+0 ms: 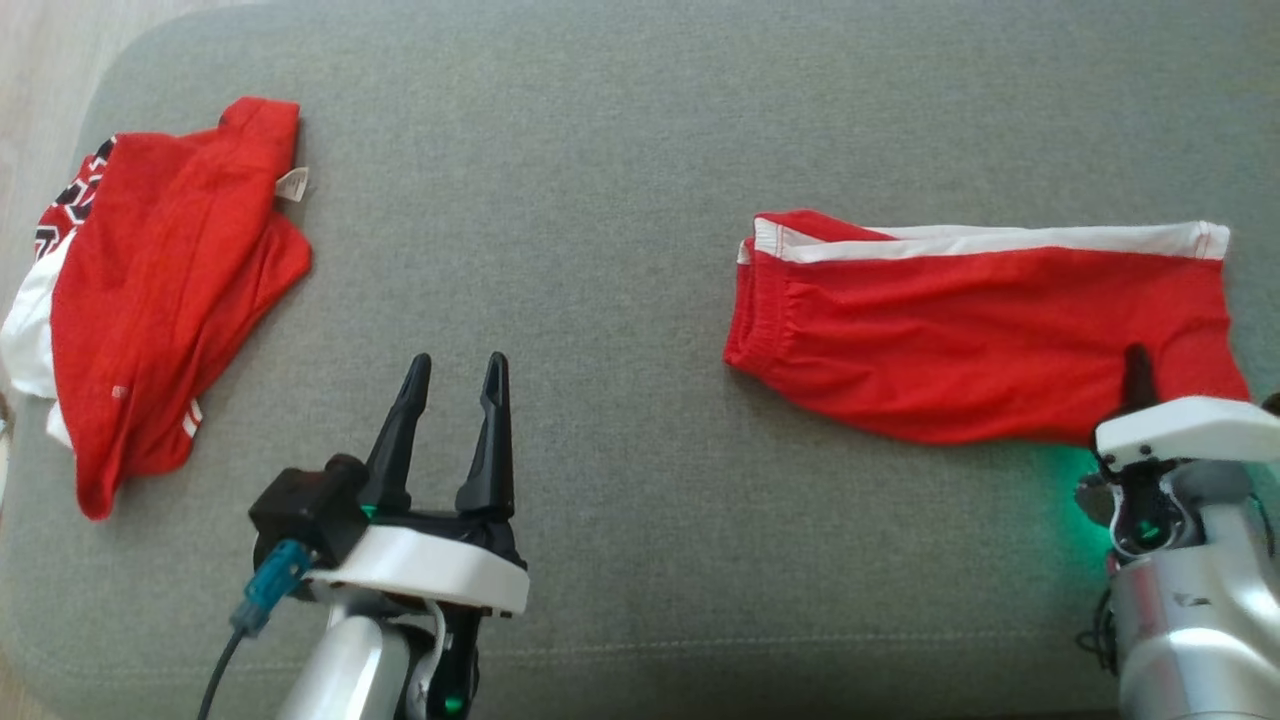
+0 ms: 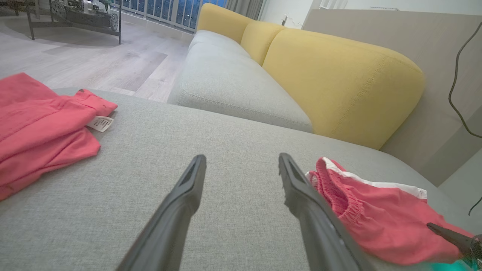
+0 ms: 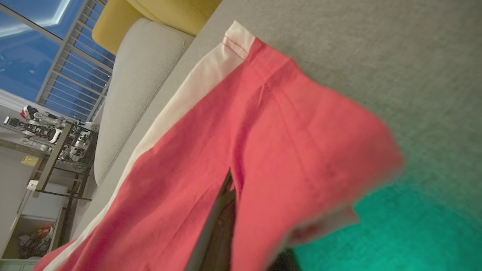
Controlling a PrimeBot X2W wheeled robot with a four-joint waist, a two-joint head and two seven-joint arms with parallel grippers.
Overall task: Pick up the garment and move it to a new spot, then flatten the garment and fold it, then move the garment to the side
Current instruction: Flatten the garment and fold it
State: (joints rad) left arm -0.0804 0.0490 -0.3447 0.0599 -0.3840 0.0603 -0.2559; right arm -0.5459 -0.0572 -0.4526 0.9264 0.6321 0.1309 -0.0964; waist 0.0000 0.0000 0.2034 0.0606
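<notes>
Shorts: the red shorts with a white side stripe lie on the right part of the grey seat, waistband toward the middle.
Why so: they lie flat with the halves stacked, but the folding is not done yet. Folding the leg end toward the waistband is probably what comes next.
Right hand: the right hand is closed tight, pinching the near edge of the shorts toward the leg end. The wrist view shows cloth draped over its fingers.
Why that grip: a hold near the leg end should let the hand lift it for the next fold.
Left hand: the left hand is spread wide and holds nothing, over bare seat, apart from the waistband.
Other garment: a crumpled red jersey lies at the far left, well apart.
</notes>
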